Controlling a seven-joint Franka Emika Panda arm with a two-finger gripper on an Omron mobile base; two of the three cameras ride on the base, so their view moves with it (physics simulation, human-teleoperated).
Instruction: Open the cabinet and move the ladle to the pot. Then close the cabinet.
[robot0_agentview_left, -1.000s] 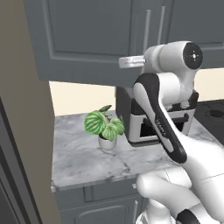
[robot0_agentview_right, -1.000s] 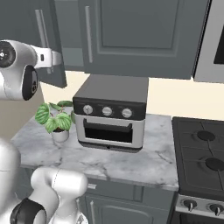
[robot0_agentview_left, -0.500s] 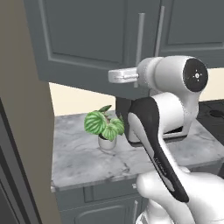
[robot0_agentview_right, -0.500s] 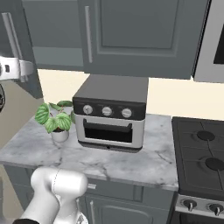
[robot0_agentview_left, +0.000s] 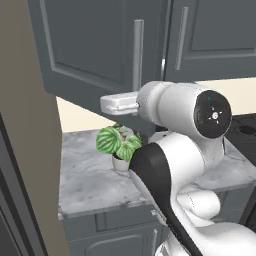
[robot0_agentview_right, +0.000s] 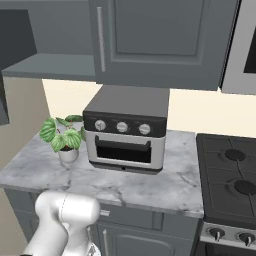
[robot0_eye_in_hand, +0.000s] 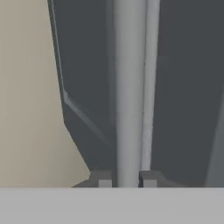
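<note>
Because the cabinet (robot0_agentview_left: 100, 45) must open first, the pincer (robot0_eye_in_hand: 127, 179) is clamped on the left door's handle (robot0_eye_in_hand: 129, 87) at frame centre; that door (robot0_agentview_left: 90, 50), upper left, stands ajar; ladle and pot unseen.

Even, diffuse lighting is noted throughout; no single light source can be identified. No glare is seen on the marble countertop (robot0_agentview_right: 150, 185), and only a soft shadow is cast under the toaster oven (robot0_agentview_right: 127, 130) and the potted plant (robot0_agentview_right: 64, 137). The underside of the cabinet (robot0_agentview_right: 160, 40) is rendered darker than its door faces. Edges in both base views are slightly soft, without visible distortion. The hand view is the blurriest: the silver handle (robot0_eye_in_hand: 129, 87) is shown with smeared edges and faint vertical shading.
</note>
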